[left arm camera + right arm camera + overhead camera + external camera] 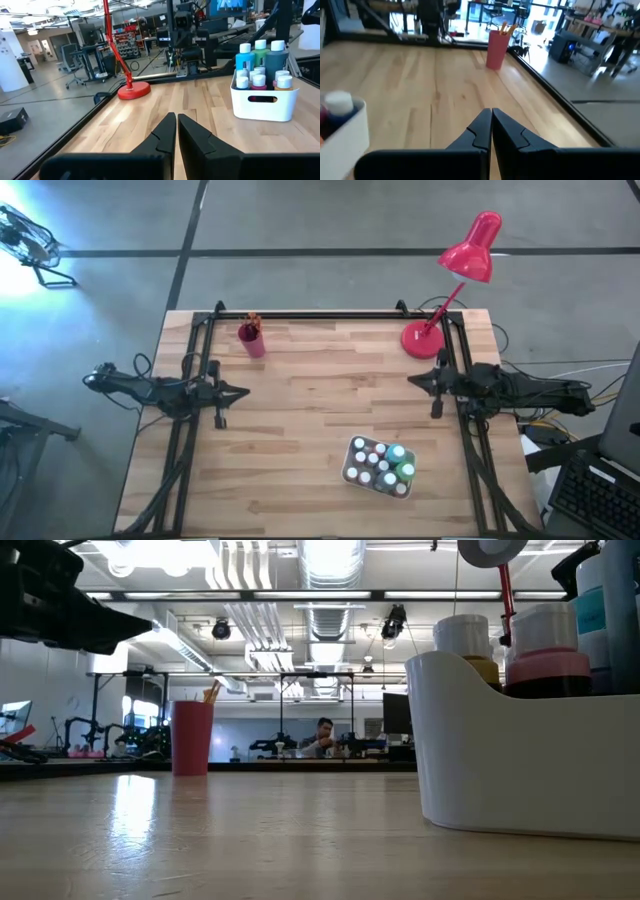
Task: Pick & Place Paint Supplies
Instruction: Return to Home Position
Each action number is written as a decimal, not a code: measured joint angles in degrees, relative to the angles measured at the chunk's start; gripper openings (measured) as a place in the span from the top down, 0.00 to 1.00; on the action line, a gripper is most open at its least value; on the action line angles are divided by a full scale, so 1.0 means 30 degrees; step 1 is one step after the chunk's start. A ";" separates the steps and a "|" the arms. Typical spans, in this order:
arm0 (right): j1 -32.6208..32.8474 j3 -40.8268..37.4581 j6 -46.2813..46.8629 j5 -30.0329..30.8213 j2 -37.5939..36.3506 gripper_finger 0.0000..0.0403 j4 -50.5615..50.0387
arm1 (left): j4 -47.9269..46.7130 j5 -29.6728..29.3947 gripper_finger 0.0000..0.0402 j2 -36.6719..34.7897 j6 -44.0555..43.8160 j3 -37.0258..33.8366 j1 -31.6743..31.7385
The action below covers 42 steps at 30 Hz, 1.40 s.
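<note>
Red lamp (pixel 470 252), pink cup (pixel 252 341) (bottles (pixel 381 465) binned)

The paint bottles (pixel 382 465) stood packed together in the bin (pixel 347 473), on the table (pixel 310 410) toward its front and right of centre. The cup (pixel 251 342) holding the paintbrushes (pixel 251 319) sat back left, the desk lamp (pixel 424 338) back right. The left gripper (pixel 243 391) and right gripper (pixel 412 380) hung at opposite sides, well apart.

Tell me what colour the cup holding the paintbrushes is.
Pinkish red; the cup shows best in the right wrist view.
</note>
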 joint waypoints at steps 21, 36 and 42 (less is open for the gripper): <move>0.0007 -0.0471 -0.1132 -0.0060 0.0403 0.98 -0.0041 | -0.0058 0.0000 0.94 0.0095 -0.0044 -0.0007 0.0000; 0.0022 -0.0456 -0.1137 -0.0062 0.1431 0.98 -0.0023 | -0.0051 0.0000 0.94 0.0095 -0.0044 -0.0022 0.0000; 0.0016 -0.0456 -0.1138 -0.0056 0.1777 0.98 -0.0024 | -0.0051 0.0000 0.94 0.0095 -0.0044 -0.0029 -0.0006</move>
